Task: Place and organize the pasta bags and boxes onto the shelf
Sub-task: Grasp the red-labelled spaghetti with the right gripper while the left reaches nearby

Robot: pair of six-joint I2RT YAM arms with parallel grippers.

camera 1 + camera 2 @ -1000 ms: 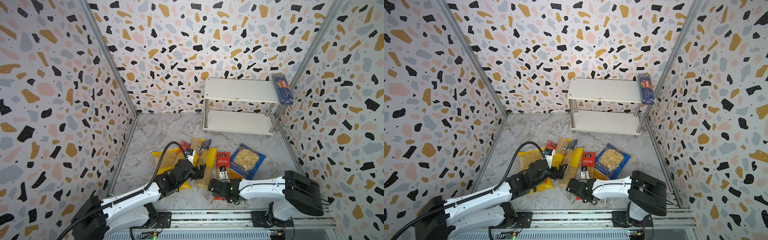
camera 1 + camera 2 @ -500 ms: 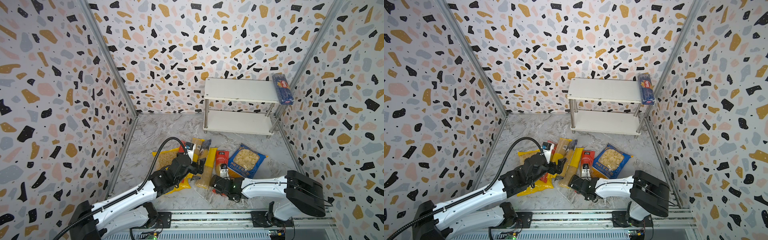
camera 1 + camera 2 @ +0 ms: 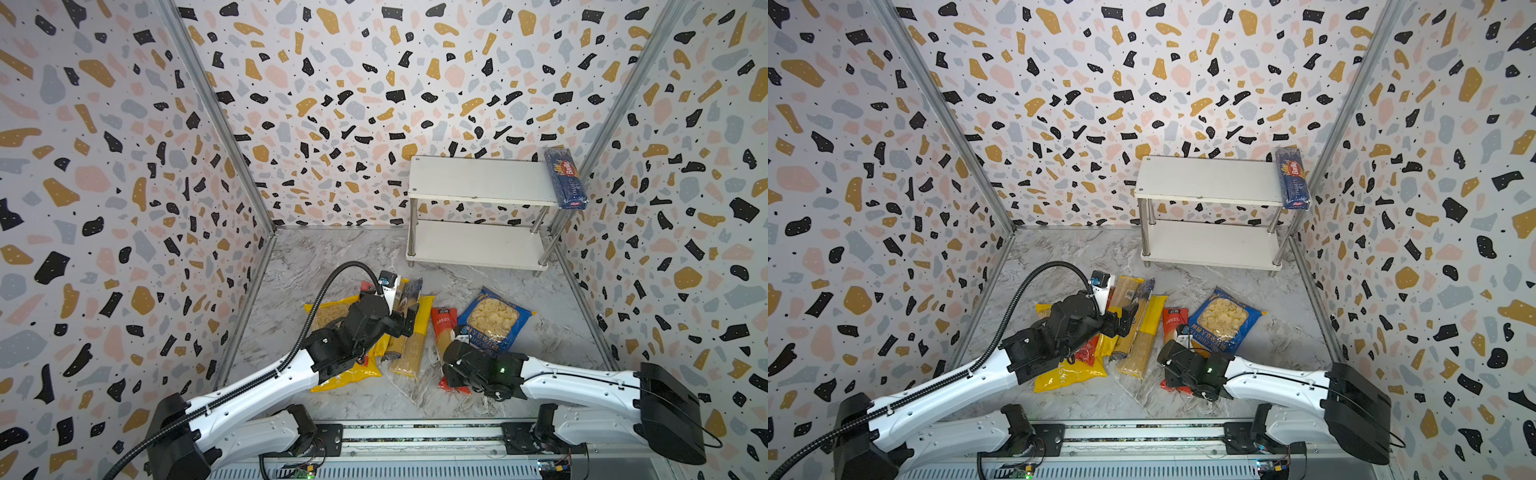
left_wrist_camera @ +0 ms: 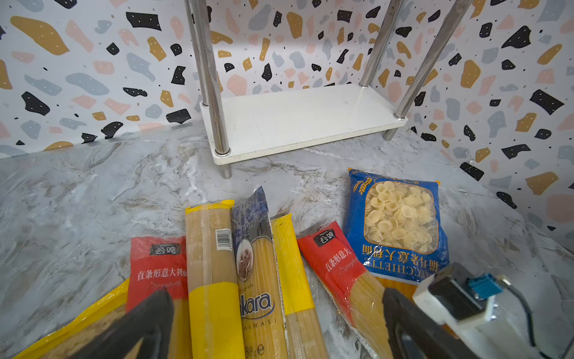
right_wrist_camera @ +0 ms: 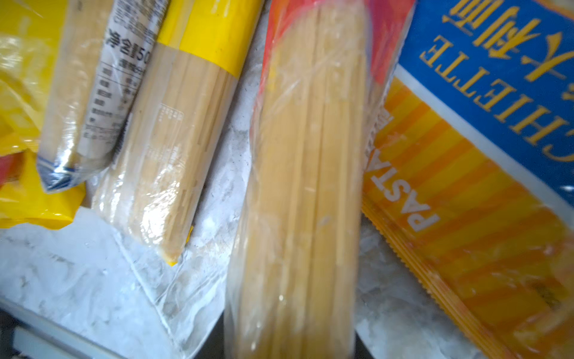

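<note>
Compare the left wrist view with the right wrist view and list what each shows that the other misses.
Only the left wrist view: the shelf, the open left claw, a second red packet and the shell window of the blue bag. Only the right wrist view: the word PASTA on that bag's orange end, and clear plastic tails lying on the marble floor. Both: the red spaghetti packet, the blue bag, a yellow-banded packet and the floor.

Shows a white shelf (image 3: 1208,183) at the back right, a dark-blue pack (image 3: 1292,178) on its top board's right end. Shows the left hand (image 3: 1127,320) over yellow packs (image 3: 1150,316) on the table (image 3: 1067,257), the right hand (image 3: 1173,357) at a red pack (image 3: 1175,320).
</note>
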